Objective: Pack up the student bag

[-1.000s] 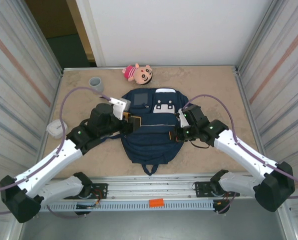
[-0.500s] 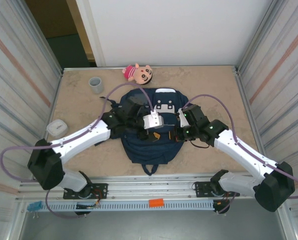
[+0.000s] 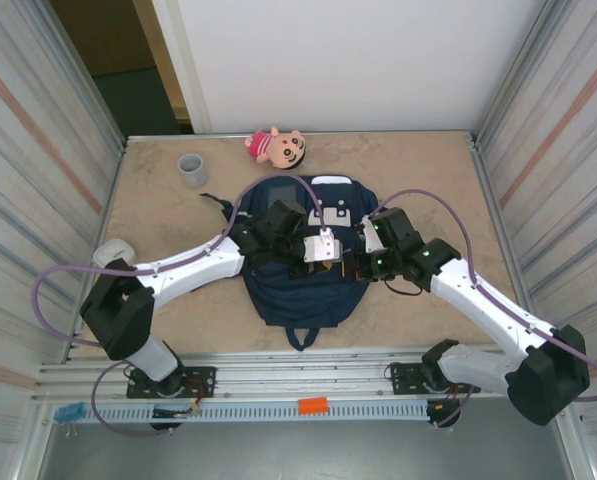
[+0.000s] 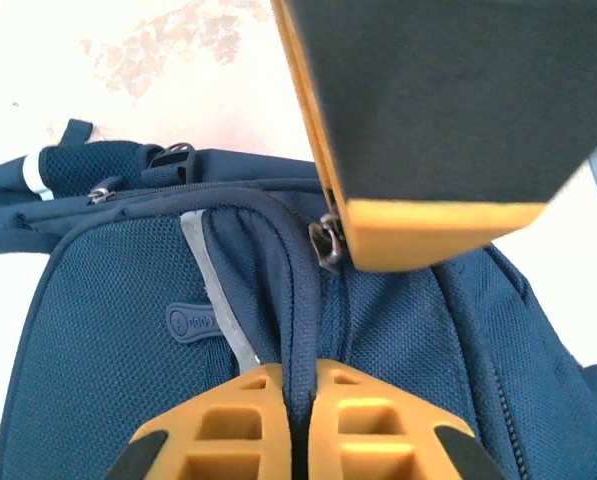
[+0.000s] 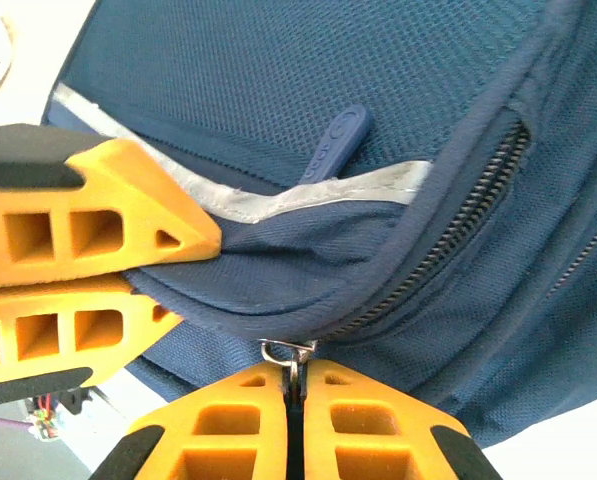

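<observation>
The bag (image 3: 300, 295) is seen lying flat in the middle of the table (image 3: 428, 180), front pockets up, between the two arms. The left claw (image 4: 300, 378) is clamped together on a raised seam of the navy fabric, just beside the zip. The right claw (image 5: 292, 385) is pinched shut on the metal zip pull (image 5: 290, 352), and the left claw's fingers (image 5: 88, 225) are seen close beside it, gripping the fabric edge. The zip teeth (image 5: 448, 235) are meshed along the stretch in view, so the compartment is judged not yet opened. Nothing can be seen packed: the pink doll (image 3: 276, 146) and the grey cup (image 3: 192, 169) are out on the table beyond the bag, well apart from both claws. The opening step is judged to be in hand, with fabric held on one side and the pull on the other. Opening, loading and closing are all judged left to do.
</observation>
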`<act>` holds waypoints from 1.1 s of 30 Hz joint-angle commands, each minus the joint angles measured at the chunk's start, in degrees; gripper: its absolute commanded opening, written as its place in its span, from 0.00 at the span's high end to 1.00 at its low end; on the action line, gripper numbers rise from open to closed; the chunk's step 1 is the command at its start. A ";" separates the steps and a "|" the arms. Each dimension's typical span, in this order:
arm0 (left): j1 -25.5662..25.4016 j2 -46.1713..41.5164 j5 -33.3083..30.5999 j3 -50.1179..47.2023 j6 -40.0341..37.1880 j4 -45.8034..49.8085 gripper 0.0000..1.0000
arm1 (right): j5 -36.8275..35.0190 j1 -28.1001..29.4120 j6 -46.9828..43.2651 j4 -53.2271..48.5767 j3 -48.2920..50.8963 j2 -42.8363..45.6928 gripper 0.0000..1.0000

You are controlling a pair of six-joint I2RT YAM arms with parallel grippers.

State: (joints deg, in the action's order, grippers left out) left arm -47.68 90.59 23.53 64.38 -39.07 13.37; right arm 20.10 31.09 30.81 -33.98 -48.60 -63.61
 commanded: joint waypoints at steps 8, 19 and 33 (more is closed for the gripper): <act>3.56 -3.83 1.35 -3.12 0.13 -0.01 1.00 | 0.74 -10.18 -1.81 -4.94 1.32 2.09 1.00; 3.56 -7.98 8.79 -6.36 -1.45 0.27 1.00 | 2.95 -18.23 -5.03 -1.58 -0.41 -3.58 1.00; 3.91 -9.74 4.43 -5.61 -0.46 0.77 1.00 | 1.88 -17.39 -8.06 -0.82 -2.51 -7.13 1.00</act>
State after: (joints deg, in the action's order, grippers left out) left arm -45.32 85.80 26.57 59.16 -39.79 7.79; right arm 37.23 14.83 24.47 -33.45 -50.26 -69.78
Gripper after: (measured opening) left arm 0.069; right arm 0.063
